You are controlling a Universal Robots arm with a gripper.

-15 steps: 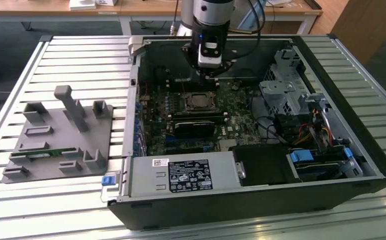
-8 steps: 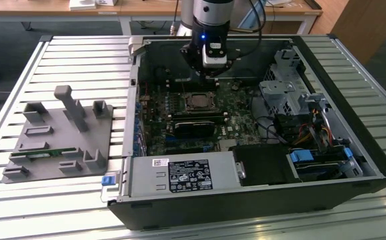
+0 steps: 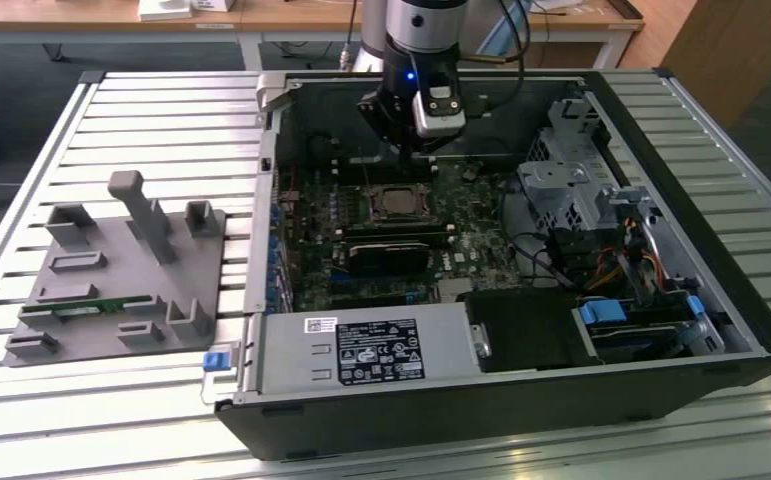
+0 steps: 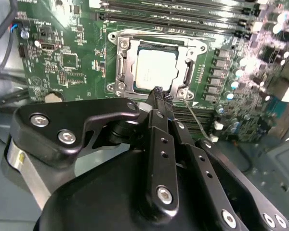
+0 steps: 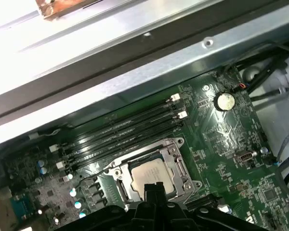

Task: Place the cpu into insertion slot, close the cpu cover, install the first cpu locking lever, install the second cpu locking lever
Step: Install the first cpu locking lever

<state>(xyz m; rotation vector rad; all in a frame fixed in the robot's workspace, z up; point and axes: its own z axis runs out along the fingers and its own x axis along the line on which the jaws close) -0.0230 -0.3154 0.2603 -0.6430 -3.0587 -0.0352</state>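
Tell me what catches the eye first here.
The open computer case on the slatted table stands out first, with the arm reaching down into it. In the second wrist view the black gripper hangs right at the edge of the silver-rimmed slot, where the pale cpu sits. A grey fixture lies at the exterior view's left.

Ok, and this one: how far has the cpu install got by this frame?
Done: the cpu lies in the insertion slot, and the cpu cover looks folded down around it. In hand: the gripper, jaws shut, sits at the slot's edge. Left: a thin locking lever angles away from the slot, seemingly unlatched; the other lever I cannot judge.
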